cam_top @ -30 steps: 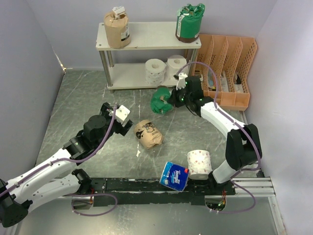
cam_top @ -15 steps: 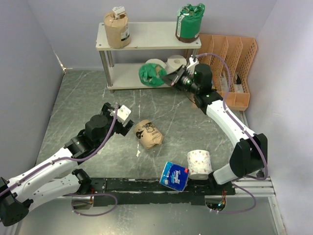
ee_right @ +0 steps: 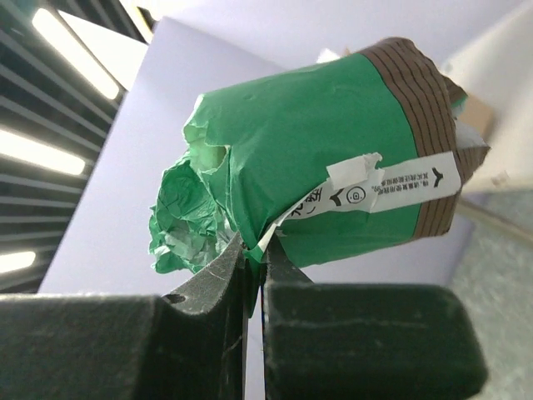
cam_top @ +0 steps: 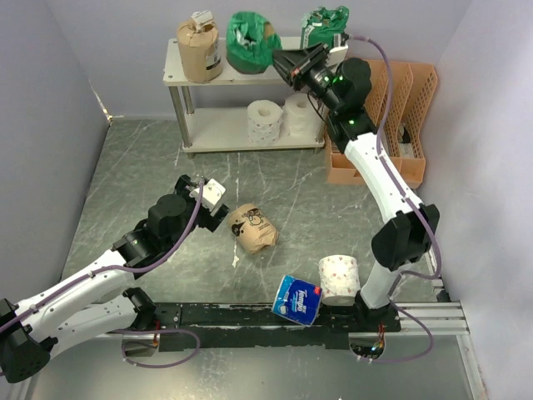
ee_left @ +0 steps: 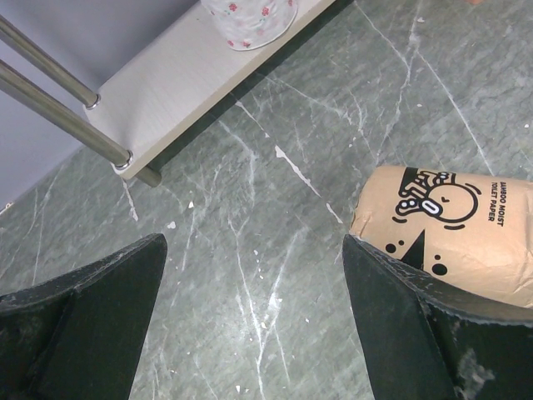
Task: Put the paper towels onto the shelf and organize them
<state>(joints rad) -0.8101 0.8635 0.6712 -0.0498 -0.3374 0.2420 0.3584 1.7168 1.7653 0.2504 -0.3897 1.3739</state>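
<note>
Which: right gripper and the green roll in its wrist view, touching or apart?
Touching: right wrist view shows the right gripper pinching the green roll by its wrapper.

The green roll is wrapped in bright green, banded at one end in dark brown stripes and crossed by a white label printed in black. The same brown band is seen on a second green roll. A tan roll is covered in brown paper. A brown roll is printed with a black cartoon and black lettering. A white roll is dotted with small red flowers. A blue pack is lettered in white. The shelf is coloured off-white with silver legs, the organizer orange, and the table grey-green, veined with white.
</note>
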